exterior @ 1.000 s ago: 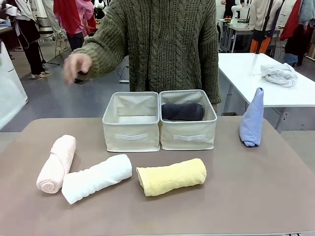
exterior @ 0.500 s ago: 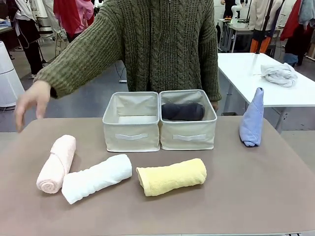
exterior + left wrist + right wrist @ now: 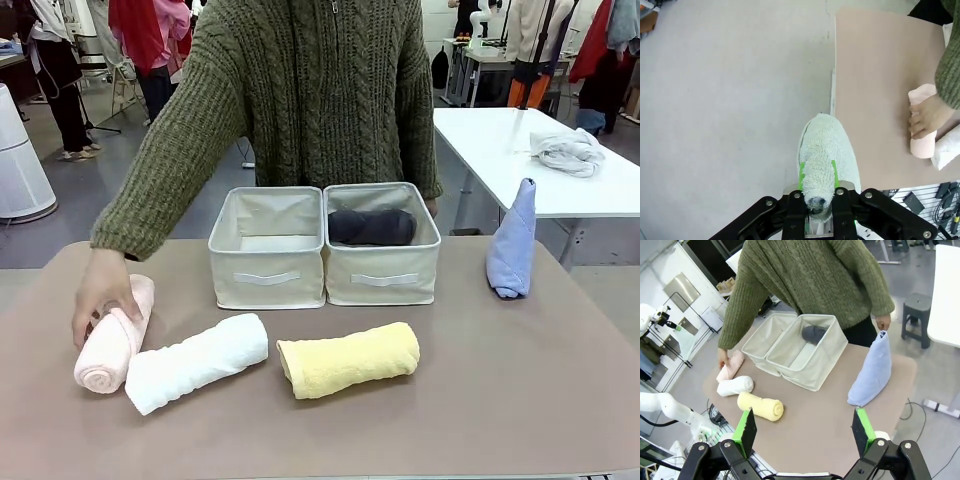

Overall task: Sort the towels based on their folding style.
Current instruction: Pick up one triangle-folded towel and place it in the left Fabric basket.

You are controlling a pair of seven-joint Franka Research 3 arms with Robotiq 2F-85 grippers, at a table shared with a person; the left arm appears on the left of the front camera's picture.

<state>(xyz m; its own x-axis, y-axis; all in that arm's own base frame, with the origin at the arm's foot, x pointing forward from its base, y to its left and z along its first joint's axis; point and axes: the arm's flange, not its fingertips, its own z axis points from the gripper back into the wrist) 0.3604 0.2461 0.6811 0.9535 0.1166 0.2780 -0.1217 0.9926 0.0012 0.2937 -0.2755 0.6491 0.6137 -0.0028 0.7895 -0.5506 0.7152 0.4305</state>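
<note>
Left jaws are clamped on the pale teal cone towel [image 3: 826,150], with the green pads [image 3: 801,179] pressed into the terry on both sides. The towel reaches straight ahead of them over the floor [image 3: 730,100], just off the tabletop [image 3: 875,90] edge. Far off to the side of these jaws, a person's hand [image 3: 927,117] rests on the pink roll [image 3: 922,146].

Right jaws gape wide, gripping nothing, poised above the tabletop. The yellow roll [image 3: 760,406] lies nearest, just beyond one finger. The periwinkle cone towel [image 3: 871,372] stands upright beyond the other finger. Straight ahead between the fingers sit two beige bins [image 3: 827,367], with the dark grey roll [image 3: 814,332] lying in one. Farther out, the white roll [image 3: 735,386] lies beside the pink one.
</note>
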